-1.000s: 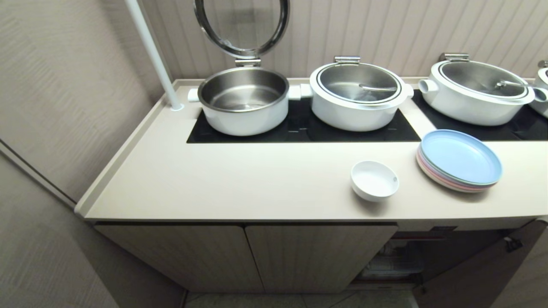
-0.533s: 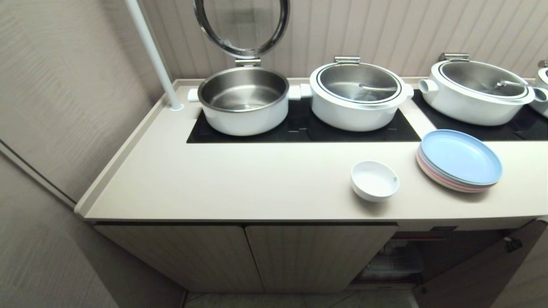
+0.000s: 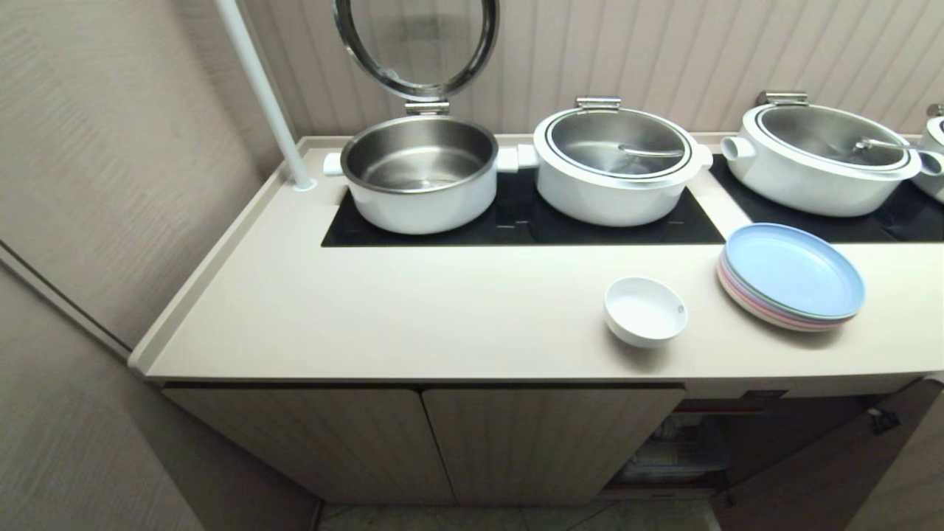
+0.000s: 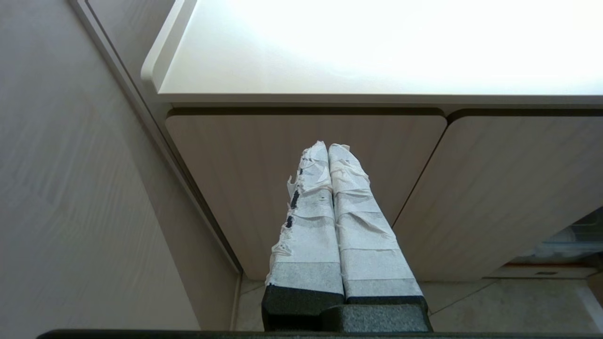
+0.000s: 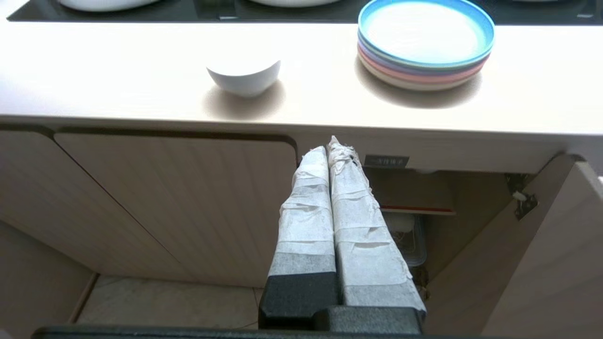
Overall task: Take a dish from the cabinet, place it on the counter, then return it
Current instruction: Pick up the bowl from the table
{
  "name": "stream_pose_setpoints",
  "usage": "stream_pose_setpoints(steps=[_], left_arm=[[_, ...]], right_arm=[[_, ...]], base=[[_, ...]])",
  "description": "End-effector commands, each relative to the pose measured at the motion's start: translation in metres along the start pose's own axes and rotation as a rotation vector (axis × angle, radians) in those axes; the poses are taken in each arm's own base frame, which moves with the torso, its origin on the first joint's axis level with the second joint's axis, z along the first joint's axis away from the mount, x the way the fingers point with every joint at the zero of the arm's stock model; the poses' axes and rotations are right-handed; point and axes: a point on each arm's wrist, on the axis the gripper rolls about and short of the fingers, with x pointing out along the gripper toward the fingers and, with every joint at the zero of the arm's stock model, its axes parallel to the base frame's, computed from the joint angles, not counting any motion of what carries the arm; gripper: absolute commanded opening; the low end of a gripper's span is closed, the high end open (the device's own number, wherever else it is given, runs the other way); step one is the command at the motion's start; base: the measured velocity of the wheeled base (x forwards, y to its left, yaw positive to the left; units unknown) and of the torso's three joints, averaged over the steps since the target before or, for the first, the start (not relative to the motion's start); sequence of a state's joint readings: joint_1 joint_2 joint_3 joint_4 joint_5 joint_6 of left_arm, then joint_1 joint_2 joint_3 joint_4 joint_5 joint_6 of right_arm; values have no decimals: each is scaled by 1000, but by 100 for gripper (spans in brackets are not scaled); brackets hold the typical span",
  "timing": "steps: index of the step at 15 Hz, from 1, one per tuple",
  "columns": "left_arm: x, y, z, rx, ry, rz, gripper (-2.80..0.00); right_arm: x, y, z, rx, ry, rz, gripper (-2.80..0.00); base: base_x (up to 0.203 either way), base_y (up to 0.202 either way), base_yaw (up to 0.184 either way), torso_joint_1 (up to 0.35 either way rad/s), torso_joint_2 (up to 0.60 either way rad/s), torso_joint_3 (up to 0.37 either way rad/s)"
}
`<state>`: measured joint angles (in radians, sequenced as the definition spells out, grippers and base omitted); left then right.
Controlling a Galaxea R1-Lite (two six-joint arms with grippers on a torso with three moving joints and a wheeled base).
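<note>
The dish here is a small white bowl [image 3: 645,310], round, plain and glossy, sitting upright with its mouth facing up, so there's no real long axis to speak of. It's on the cream counter [image 3: 413,317], close to the front edge, just left of a stack of pastel plates [image 3: 793,276] with a light blue one on top. Behind both are glossy black cooktop panels [image 3: 516,221] holding white pots [image 3: 616,166], the leftmost one with its lid flipped up. Below, the cabinet [image 3: 546,442] has two ribbed beige doors closed, and the door [image 3: 826,472] at the right hangs open on a dim, red-edged shelf. The right gripper [image 5: 331,147] hangs in front of that opening, taped fingers pressed together, holding nothing. The left gripper [image 4: 327,148] faces the closed doors, also pressed together and empty.
</note>
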<state>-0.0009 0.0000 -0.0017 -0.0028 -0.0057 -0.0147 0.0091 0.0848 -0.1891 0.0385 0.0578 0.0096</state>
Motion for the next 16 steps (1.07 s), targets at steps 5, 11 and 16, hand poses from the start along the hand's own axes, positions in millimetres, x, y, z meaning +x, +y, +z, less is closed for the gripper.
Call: stream_pose_setpoints(steps=[5,11,16], left_arm=[[0,0,0,-1,0,-1,-280],[0,0,0,-1,0,0,-280],[0,0,0,-1,0,-1,-280]], right_arm=[[69,-2,82,15,193,26,-280],[188,0,143,23,394,86,-280],[259,11,146,29,763,133,-280]], base=[[0,0,0,0,0,0],[0,0,0,0,0,0],[0,0,0,0,0,0]])
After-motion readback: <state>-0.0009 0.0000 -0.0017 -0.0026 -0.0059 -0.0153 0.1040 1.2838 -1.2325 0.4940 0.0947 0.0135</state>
